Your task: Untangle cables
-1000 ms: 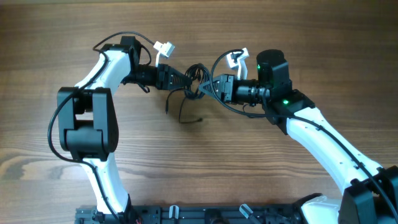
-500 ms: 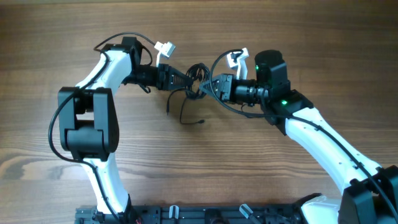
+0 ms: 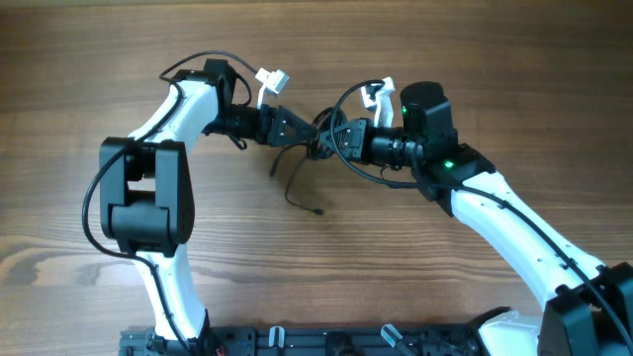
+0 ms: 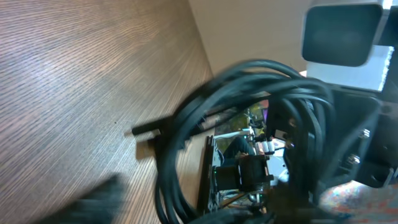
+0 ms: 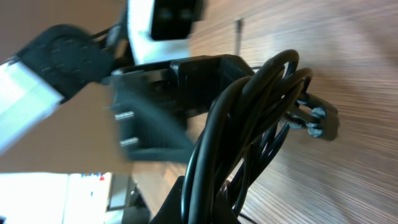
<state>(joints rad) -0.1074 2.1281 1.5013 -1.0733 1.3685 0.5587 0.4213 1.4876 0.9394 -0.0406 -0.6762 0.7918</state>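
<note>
Logged cables [image 5: 249,112] bunched above worktop [image 3: 514,79] centre, clamped in right end effector [image 3: 334,138], presumably to hold tangle up for teasing apart. Logged left end effector [image 3: 295,129] there too, seemingly parted, gripping nothing.

Left gripper [image 3: 295,130] opened; right gripper [image 3: 332,139] closed on cables [image 3: 290,188].

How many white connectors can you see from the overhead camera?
0. One white camera mount sits by the left arm at its wrist; the other by the right arm at its wrist. The arms could hide some.
</note>
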